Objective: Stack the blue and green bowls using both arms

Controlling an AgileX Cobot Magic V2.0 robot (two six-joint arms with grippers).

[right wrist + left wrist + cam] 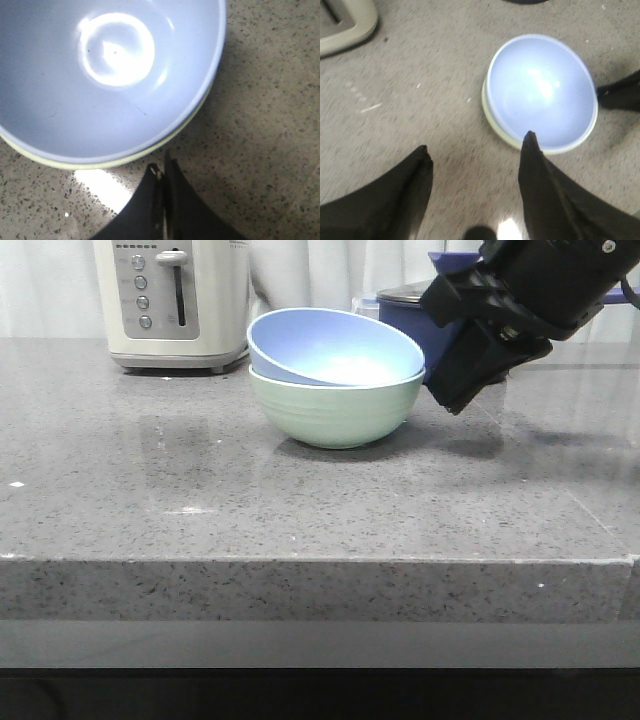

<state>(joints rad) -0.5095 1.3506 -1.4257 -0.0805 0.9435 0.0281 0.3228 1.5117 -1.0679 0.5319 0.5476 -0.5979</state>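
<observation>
Blue bowl (335, 348): sitting tilted inside the green bowl (335, 412), its rim lifting toward 9 o'clock.
Green bowl: resting on the grey speckled countertop (300, 510), at 5 o'clock from the toaster (175, 302).
Right gripper (162, 172): hovering at 3 o'clock of the bowls, fingers pressed together, holding nothing.
Left gripper (476, 159): fingers spread wide, empty, looking down beside the stack.
Navy saucepan (420, 315): standing behind the right gripper.
</observation>
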